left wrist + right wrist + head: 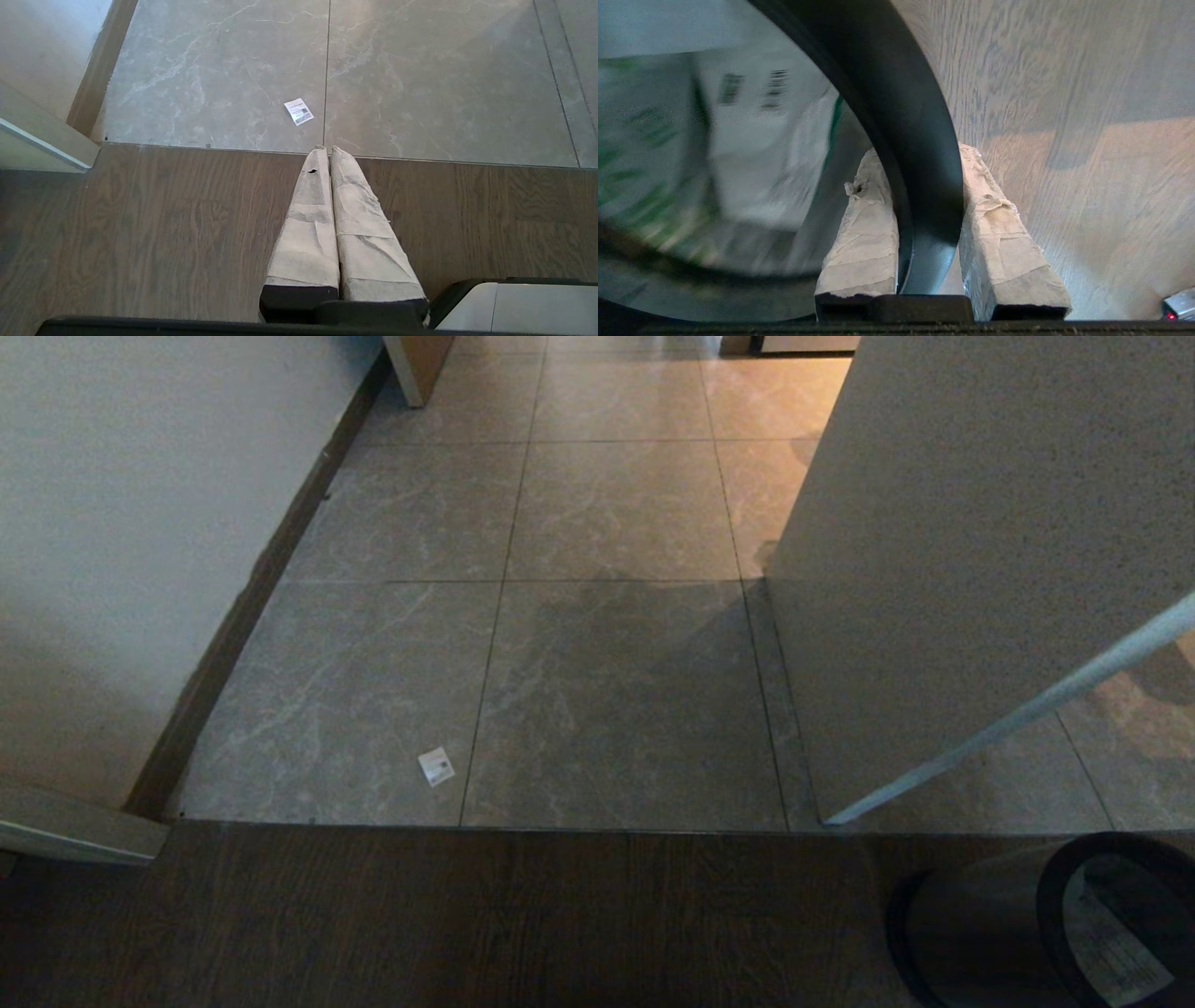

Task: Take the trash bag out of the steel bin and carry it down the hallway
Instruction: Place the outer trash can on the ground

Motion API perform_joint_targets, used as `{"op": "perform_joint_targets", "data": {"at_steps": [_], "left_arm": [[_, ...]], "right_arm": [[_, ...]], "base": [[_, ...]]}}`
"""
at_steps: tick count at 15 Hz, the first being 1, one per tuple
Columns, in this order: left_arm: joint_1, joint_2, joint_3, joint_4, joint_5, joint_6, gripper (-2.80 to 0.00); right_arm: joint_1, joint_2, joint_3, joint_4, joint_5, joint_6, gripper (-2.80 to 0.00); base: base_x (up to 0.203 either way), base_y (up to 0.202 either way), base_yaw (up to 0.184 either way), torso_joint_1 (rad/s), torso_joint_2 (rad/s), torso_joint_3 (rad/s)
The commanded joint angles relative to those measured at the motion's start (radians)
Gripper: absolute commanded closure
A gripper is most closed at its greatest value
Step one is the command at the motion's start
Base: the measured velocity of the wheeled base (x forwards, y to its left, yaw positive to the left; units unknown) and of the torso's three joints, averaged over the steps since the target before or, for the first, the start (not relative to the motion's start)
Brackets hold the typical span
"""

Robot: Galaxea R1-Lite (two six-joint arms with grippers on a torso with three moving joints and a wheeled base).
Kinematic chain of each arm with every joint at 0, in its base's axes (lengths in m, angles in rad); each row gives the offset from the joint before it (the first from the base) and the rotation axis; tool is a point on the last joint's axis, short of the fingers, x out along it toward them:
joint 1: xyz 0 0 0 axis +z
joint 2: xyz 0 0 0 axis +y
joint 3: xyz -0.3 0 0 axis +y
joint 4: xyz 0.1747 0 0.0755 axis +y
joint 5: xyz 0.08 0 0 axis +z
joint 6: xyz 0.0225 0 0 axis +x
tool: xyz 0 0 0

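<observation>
1. Step in hand: the right gripper (pixel 924 224) is clamped on the black rim band of the steel bin (pixel 971 924). In the right wrist view, 1 taped finger sits inside the rim and the other outside, pinching the band between them. This reads as a hold on the bin wall, not yet on the bag.
2. Location of the bin: low at the right edge of the head view, on the dark wood floor (pixel 467 915), standing upright with its mouth facing up.
3. Location of the trash bag (pixel 752 140): inside the bin, white with green print, blurred in the right wrist view. Whether any bag film is caught under the inner finger cannot be told.
4. Left gripper (pixel 327 154): pressed together, empty, hanging over the wood floor near the tile edge and a small paper label (pixel 298 111).
5. Next move, as a judgement: secure a pinch on the bag, likely a handle loop or its edge, and draw it out of the bin mouth. The thin plastic may tear or slip.
6. The tiled hallway (pixel 616 523) lies ahead.
</observation>
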Motion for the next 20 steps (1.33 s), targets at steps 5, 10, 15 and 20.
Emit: {"op": "perform_joint_targets", "data": {"at_steps": [5, 10, 15, 20], "left_arm": [[0.0, 0.0, 0.0, 0.0, 0.0, 0.0, 0.0], [0.0, 0.0, 0.0, 0.0, 0.0, 0.0, 0.0], [0.0, 0.0, 0.0, 0.0, 0.0, 0.0, 0.0], [0.0, 0.0, 0.0, 0.0, 0.0, 0.0, 0.0]], "right_arm": [[-0.074, -0.343, -0.007, 0.271, 0.093, -0.005, 0.0], [-0.135, -0.482, -0.13, 0.511, 0.133, 0.0, 0.0], [-0.194, -0.513, -0.345, 0.715, 0.152, -0.01, 0.0], [-0.286, -0.583, -0.443, 0.907, 0.155, -0.087, 0.0]], "base": [[0.0, 0.0, 0.0, 0.0, 0.0, 0.0], [0.0, 0.0, 0.0, 0.0, 0.0, 0.0], [0.0, 0.0, 0.0, 0.0, 0.0, 0.0], [0.0, 0.0, 0.0, 0.0, 0.0, 0.0]]}}
